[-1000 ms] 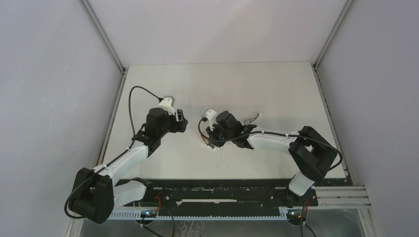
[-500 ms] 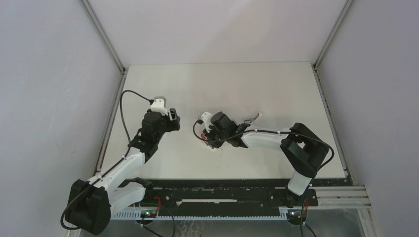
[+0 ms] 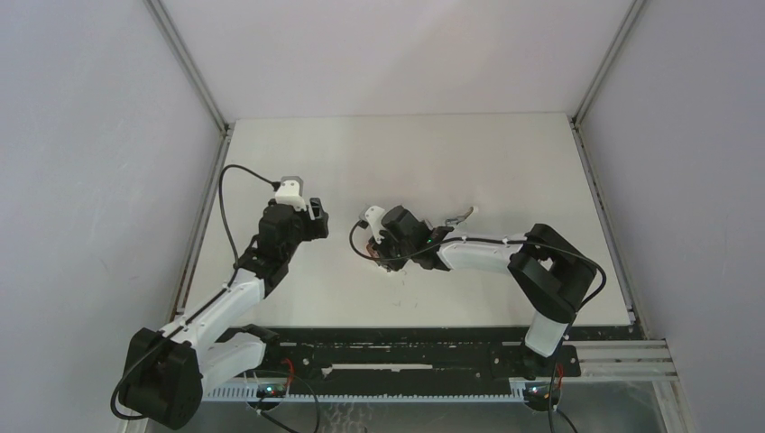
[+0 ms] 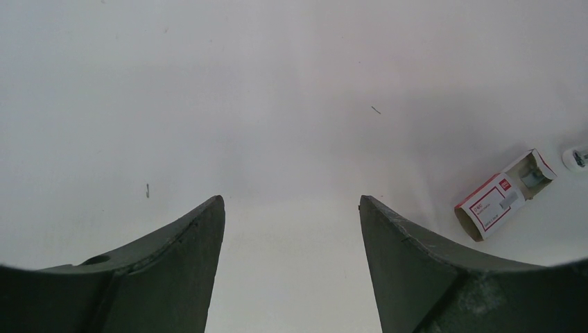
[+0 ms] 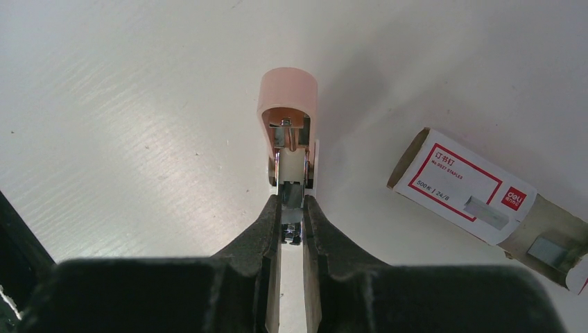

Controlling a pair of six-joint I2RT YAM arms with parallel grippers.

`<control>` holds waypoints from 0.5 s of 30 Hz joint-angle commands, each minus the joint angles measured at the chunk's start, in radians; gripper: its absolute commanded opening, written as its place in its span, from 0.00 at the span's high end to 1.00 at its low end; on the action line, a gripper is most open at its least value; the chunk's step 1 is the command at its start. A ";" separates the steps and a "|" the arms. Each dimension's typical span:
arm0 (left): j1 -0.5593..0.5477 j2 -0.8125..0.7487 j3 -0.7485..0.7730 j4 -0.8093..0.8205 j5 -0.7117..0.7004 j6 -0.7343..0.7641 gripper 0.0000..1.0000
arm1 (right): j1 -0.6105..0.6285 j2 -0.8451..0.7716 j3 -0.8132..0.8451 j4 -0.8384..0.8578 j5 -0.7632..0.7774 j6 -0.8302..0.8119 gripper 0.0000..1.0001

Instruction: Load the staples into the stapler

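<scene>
The pink stapler (image 5: 288,90) lies flipped open on the white table, its metal channel showing. My right gripper (image 5: 292,201) is shut on a grey strip of staples over the stapler's channel. The staples box (image 5: 461,191), white label with a red frame, lies just right of it with its inner tray slid partly out. In the left wrist view the box (image 4: 503,198) lies at the far right. My left gripper (image 4: 291,208) is open and empty over bare table, well left of the box. From above, the left gripper (image 3: 316,216) and right gripper (image 3: 377,244) are a short way apart; the right arm hides the box.
A small grey metal piece (image 3: 461,216) lies behind the right forearm. A small white object (image 4: 575,158) sits at the right edge of the left wrist view. White walls with metal rails (image 3: 206,90) enclose the table.
My left gripper has drawn back to the left, away from the right gripper. My right gripper has moved slightly down, still shut on the strip of staples.
</scene>
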 commanded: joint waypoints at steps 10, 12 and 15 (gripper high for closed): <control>0.006 -0.031 -0.018 0.046 -0.019 0.012 0.25 | 0.027 -0.014 0.048 -0.027 0.056 -0.037 0.94; 0.007 -0.034 -0.021 0.048 -0.020 0.011 0.25 | 0.033 -0.017 0.055 -0.039 0.065 -0.044 0.94; 0.006 -0.040 -0.023 0.049 -0.022 0.013 0.25 | 0.041 -0.026 0.062 -0.053 0.084 -0.052 0.95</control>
